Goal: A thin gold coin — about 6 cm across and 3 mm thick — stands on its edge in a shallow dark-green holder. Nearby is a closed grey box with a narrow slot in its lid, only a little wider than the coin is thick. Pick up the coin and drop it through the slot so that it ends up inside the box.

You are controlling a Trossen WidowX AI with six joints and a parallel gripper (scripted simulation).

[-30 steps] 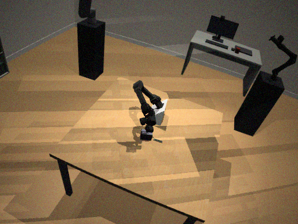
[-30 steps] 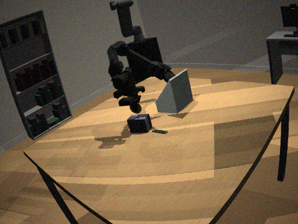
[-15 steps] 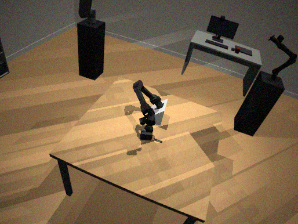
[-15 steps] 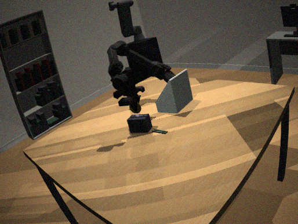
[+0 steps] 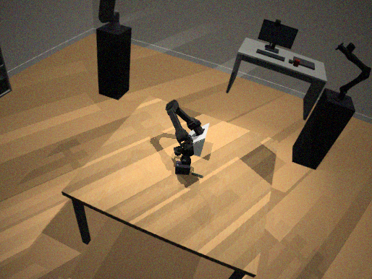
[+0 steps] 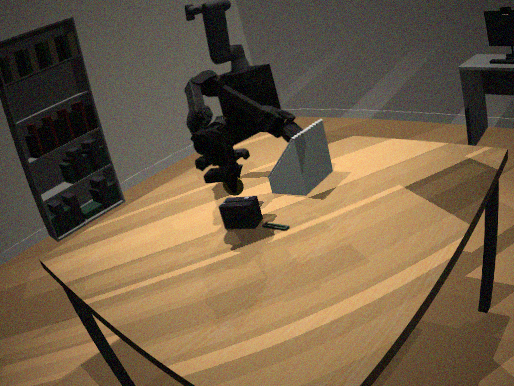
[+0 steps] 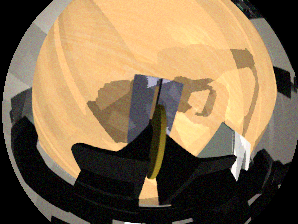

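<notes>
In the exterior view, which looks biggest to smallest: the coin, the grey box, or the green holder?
1. Box
2. Coin, mostly hidden by the end effector, and holder, a thin sliver: too alike to rank.

Coin (image 7: 158,141) looks like gold metal w/ dull sheen; box (image 6: 241,212) dark grey, matt, smooth; table (image 6: 310,280) pale wood w/ plank grain, satin; arm (image 6: 235,107) matt black, plastic-looking
</notes>
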